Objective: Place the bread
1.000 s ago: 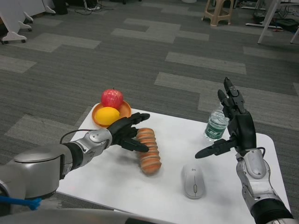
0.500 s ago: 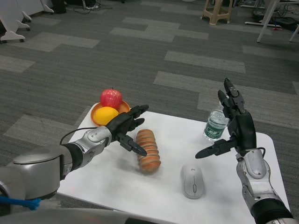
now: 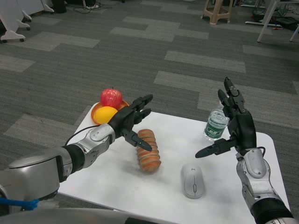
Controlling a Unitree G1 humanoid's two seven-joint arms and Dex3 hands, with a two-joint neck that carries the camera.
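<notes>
The bread [image 3: 148, 151], a ridged orange-brown loaf, lies on the white table [image 3: 112, 182] near its middle. My left hand [image 3: 130, 121] hovers just above and to the left of the loaf with fingers spread, holding nothing. My right hand [image 3: 236, 126] is raised at the right side of the table, fingers apart and empty.
An orange plate [image 3: 96, 116] at the table's far left corner holds a red apple [image 3: 111, 97] and a yellow fruit [image 3: 106, 115]. A water bottle [image 3: 215, 125] stands by my right hand. A white computer mouse [image 3: 193, 181] lies right of the bread.
My left hand has lifted up and off the bread, its fingers spreading wider. The loaf stays on the table. The right hand has not moved.
</notes>
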